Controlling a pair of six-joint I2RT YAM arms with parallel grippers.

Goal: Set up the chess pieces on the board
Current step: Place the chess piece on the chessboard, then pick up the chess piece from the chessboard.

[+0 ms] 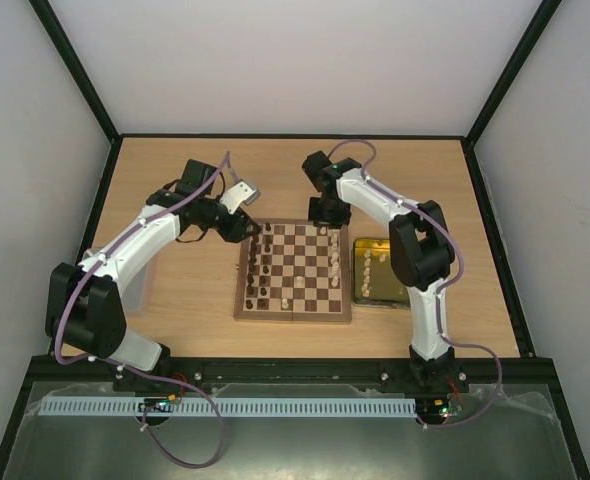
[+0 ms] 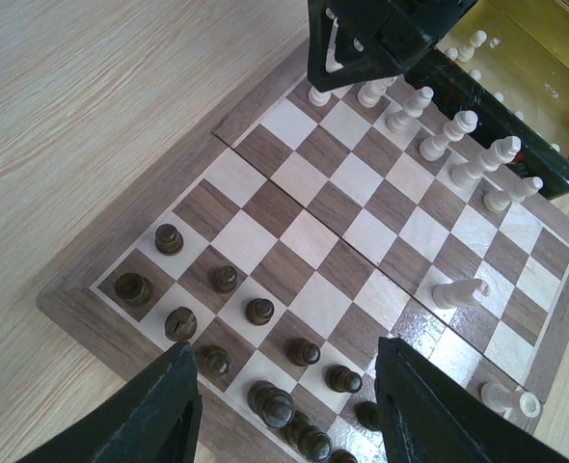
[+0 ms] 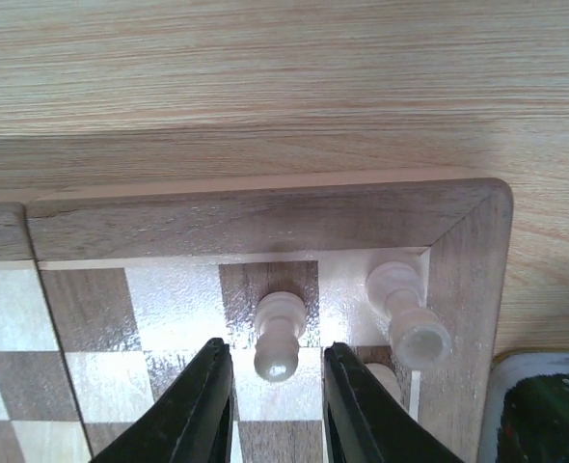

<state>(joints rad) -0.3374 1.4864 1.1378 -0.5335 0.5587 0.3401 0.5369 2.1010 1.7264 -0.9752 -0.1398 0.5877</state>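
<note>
Right fingers (image 3: 183, 415), spread loose, are flanking a cream piece (image 3: 278, 336) standing by the board's (image 3: 256, 227) one-o'clock corner, seemingly about to grip it, while left fingers (image 2: 149, 415) are hovering released over dark pieces (image 2: 258, 311) at nine o'clock.

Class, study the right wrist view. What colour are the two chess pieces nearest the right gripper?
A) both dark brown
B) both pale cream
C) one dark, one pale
B: the piece ahead of the right gripper and its neighbour in the board's corner are both pale cream.
</note>
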